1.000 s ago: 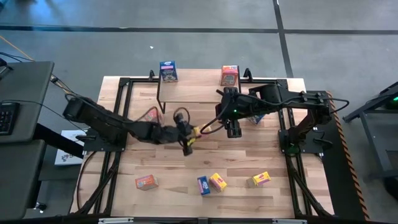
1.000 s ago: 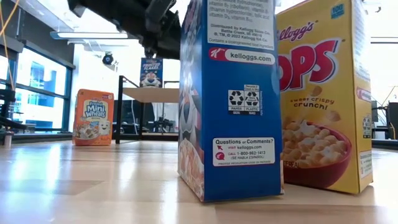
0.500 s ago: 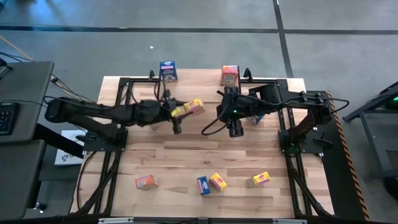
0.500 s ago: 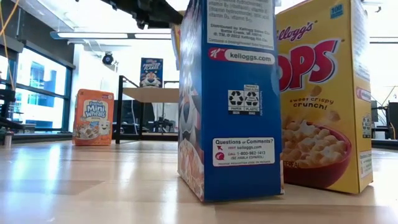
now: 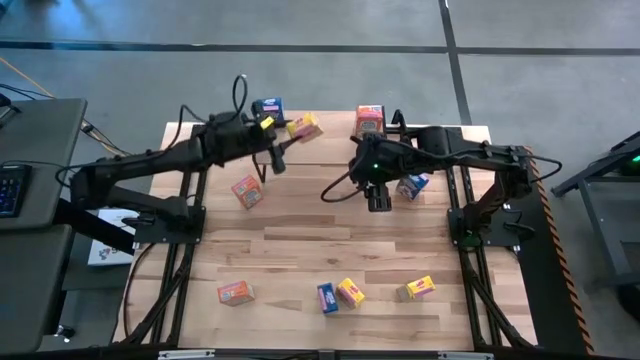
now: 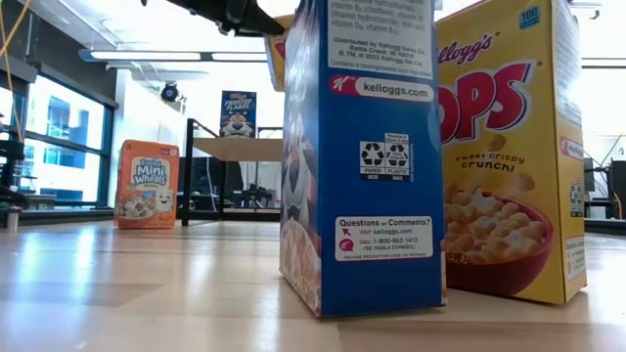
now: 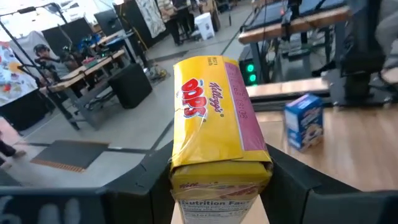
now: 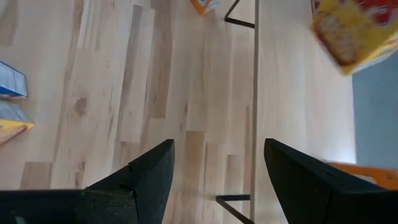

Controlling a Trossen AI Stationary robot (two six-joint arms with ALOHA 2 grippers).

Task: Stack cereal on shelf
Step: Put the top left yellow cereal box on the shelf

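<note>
A: We've got the left gripper (image 5: 290,135) clamped on a yellow box (image 7: 214,121), one dark finger (image 7: 152,177) pressed on each side, and it hangs over the shelf (image 5: 330,140) between the two boxes that stand up there.

B: Right. Blue box (image 5: 268,111) at one end of the shelf, orange box (image 5: 369,121) at the other, so our yellow one goes in the gap. It's tilted in the grip, by the look of it.

A: So we'd level it first, then lower it straight until its base sits flat on the plank. Then we part the fingers just enough to clear the cardboard and lift straight up, so we don't drag it off the edge or nudge the blue one.

B: The right gripper (image 5: 377,200) waits just beside the shelf on its near side, fingers (image 8: 140,171) apart and nothing between them.

A: We'd keep it there, clear of the left arm's way down.

B: Plenty left for us. One orange carton (image 5: 246,191) lies near the shelf's front, another blue carton (image 5: 411,186) past its orange end, and four more sit well away at the table's front edge (image 5: 330,345).

A: We can't tell from here how much room is behind it.
</note>
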